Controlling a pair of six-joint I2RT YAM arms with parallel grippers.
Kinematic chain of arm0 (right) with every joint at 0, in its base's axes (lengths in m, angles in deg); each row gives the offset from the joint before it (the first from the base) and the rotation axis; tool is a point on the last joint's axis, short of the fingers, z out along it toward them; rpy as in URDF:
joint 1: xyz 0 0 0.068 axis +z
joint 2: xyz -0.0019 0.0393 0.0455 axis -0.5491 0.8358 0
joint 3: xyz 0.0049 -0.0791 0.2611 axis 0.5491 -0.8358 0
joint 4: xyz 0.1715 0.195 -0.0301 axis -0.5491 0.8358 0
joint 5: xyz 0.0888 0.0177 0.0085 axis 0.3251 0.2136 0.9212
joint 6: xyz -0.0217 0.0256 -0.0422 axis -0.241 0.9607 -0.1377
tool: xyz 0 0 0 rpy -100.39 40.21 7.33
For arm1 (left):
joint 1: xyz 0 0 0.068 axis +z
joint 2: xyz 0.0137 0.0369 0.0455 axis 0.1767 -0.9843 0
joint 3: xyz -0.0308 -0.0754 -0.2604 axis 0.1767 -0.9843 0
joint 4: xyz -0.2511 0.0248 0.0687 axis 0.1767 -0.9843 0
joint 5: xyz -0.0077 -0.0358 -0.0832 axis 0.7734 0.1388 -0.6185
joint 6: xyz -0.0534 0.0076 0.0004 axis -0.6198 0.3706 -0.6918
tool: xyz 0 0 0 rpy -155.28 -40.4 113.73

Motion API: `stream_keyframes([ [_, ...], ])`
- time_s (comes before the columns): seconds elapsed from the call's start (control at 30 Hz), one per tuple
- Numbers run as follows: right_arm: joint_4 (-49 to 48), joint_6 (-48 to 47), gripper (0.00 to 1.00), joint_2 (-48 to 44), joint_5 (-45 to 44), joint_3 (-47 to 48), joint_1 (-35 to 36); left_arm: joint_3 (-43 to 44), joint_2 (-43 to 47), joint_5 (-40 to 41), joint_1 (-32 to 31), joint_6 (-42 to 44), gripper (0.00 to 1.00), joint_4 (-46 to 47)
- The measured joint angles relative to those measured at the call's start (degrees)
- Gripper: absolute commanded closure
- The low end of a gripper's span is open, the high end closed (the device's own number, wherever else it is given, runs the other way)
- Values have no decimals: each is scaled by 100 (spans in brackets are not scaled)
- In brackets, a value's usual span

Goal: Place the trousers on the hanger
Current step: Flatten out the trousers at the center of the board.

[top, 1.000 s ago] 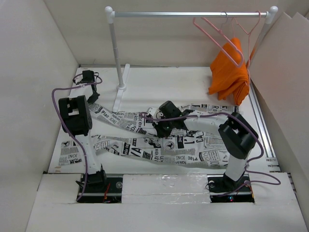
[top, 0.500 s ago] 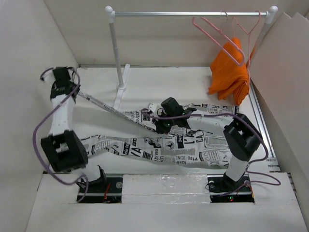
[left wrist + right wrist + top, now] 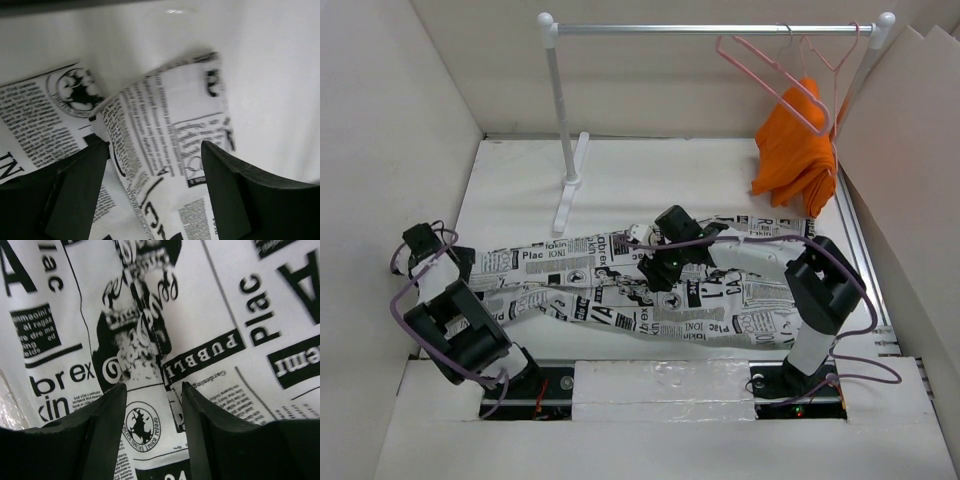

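The trousers, white with black newspaper print, lie flat across the table with both legs running left. My left gripper is at the leg ends. In the left wrist view it stands open over a folded hem of the trousers, not pinching it. My right gripper hovers over the middle of the trousers. In the right wrist view it is open just above the printed cloth. The pale pink hanger hangs tilted on the rail at the back right.
A white clothes rack stands at the back, its rail spanning the table. A redder hanger holds an orange cloth at the rail's right end. White walls enclose both sides.
My left gripper swung from the far left back to the near left, laying the upper leg beside the lower one, and opened. My right gripper also opened, staying over the trousers' middle.
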Motion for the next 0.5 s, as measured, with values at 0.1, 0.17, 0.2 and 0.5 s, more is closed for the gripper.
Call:
stream_keyframes([
  [0.1, 151, -37, 77, 0, 101, 299, -61, 382, 164, 251, -404, 197, 29, 17],
  [0.17, 177, -39, 100, 4, 155, 540, -155, 638, 195, 492, -914, 308, 28, 164],
  [0.2, 188, -31, 100, 13, 160, 675, -199, 726, 192, 599, -1158, 352, 28, 236],
  [0.5, 96, 131, 95, 31, 192, 992, -315, 1818, -1561, 1676, -1878, 584, 31, 92],
])
